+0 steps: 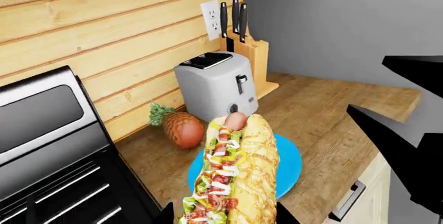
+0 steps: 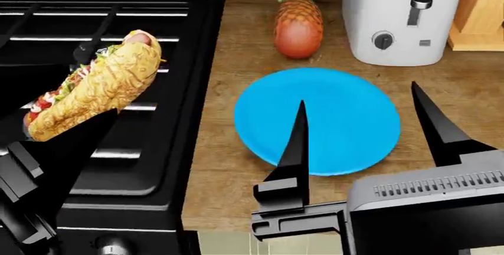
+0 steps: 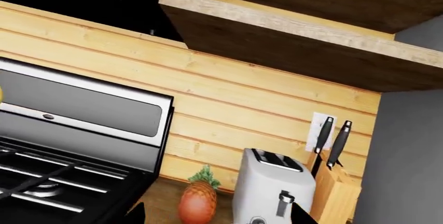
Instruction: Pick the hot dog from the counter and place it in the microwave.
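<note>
A plank-walled kitchen corner, wooden bench [image 2: 236, 166] beside a black stove [image 2: 150, 166]. The left end effector [image 1: 225, 216] is clamped on the hot dog [image 2: 94, 84], held aloft over the stove, long axis pointing away from it. The right end effector [image 2: 362, 119] hangs spread above the blue plate [image 2: 346, 113]. No microwave is identifiable.

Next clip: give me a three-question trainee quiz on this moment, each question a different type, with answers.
1. True or false: the hot dog lies on the blue plate.
2. Which gripper holds the hot dog? A) left gripper B) right gripper C) neither
3. Fill in: beside the toaster, next to the stove, stands a ____.

Key:
1. False; it is lifted above the stove.
2. A
3. pineapple
</note>
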Motion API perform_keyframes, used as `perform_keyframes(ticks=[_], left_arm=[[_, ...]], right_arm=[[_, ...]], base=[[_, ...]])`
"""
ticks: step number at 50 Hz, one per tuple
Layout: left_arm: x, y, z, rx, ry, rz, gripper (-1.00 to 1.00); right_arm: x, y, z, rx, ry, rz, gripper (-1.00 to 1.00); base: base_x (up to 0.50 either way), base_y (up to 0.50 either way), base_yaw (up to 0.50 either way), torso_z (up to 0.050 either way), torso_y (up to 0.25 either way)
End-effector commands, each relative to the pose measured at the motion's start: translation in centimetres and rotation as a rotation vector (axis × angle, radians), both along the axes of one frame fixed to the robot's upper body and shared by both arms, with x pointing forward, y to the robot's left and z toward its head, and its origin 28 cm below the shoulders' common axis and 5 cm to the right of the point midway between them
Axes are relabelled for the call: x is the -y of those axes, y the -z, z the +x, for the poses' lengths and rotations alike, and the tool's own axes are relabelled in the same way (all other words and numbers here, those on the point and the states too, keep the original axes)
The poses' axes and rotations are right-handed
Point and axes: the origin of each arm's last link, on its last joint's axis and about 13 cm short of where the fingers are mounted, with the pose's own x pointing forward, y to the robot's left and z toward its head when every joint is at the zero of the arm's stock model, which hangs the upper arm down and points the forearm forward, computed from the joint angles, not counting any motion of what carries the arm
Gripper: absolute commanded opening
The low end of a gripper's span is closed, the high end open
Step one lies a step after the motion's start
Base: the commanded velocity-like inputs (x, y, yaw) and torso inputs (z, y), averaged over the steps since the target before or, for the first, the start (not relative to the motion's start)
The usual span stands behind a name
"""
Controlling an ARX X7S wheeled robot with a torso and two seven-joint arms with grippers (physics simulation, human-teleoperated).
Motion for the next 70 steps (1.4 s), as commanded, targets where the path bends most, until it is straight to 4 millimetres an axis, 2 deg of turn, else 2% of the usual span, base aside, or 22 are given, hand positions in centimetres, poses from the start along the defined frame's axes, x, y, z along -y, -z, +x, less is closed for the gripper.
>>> perform_keyframes(ticks=[1,65,69,70], left_arm=[[0.0,0.1,0.1,-0.007,-0.012,-0.018,-1.00],[-0.1,1.0,0.2,-0.007,-0.048,-0.071,-1.00],[0.6,-0.1,0.1,0.072,-0.032,-0.115,-1.00],[0.7,-1.0,0.2,0.106,-0.037,-0.142,-1.00]], right_arm=[[-0.1,-0.1,0.2,0.001,-0.008,-0.006,1.00],[0.0,0.1,0.2,-0.015,-0.020,-0.017,1.00],[0.0,0.3,0.4,-0.054,-0.033,0.006,1.00],[0.0,0.3,0.4,-0.050,-0.030,0.003,1.00]], base=[[0.00,0.50,0.00,0.000,0.000],[0.00,0.50,0.00,0.000,0.000],[0.00,0.10,0.00,0.000,0.000],[0.00,0.00,0.00,0.000,0.000]])
